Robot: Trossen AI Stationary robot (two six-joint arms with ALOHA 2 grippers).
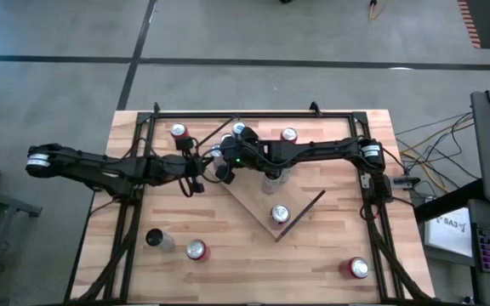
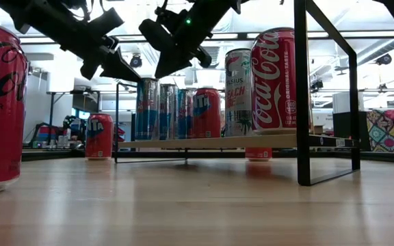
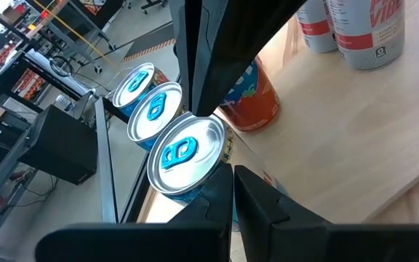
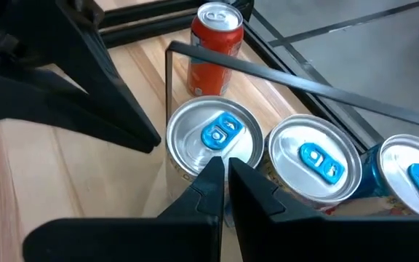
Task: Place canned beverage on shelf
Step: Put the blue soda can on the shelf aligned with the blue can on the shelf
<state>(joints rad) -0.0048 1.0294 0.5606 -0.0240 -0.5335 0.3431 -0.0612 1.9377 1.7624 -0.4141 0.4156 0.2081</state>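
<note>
A: Pale plank wood makes up the tabletop (image 1: 313, 263), which is edged by a black metal frame (image 1: 373, 212); grey concrete floor is seen around it. What is carried on it?

B: A flat rectangular light-wood shelf (image 1: 258, 200) with a thin dark rim is set at an angle near the tabletop's middle. In the low view it is seen raised a little above the planks. A red cola can (image 1: 280, 214) is stood near the shelf's front corner. Three cylindrical cans with silver lids and blue tabs (image 4: 220, 138) are lined up at its far-left edge, touching one another.

A: And off the shelf?

B: Red cans are stood near the tabletop's back edge (image 1: 178, 132) and (image 1: 289, 135), one near the front edge (image 1: 196, 250), and one by the front-right corner (image 1: 357, 269). A dark can (image 1: 154, 239) is seen near the front-left.

A: How are the grippers held?

B: The left gripper (image 1: 196, 178) is held just off the shelf's left edge, its dark fingers pressed together with nothing between them. The right gripper (image 1: 225, 170) is hung above the row of blue-tabbed cans, its fingers likewise drawn together and empty.
</note>
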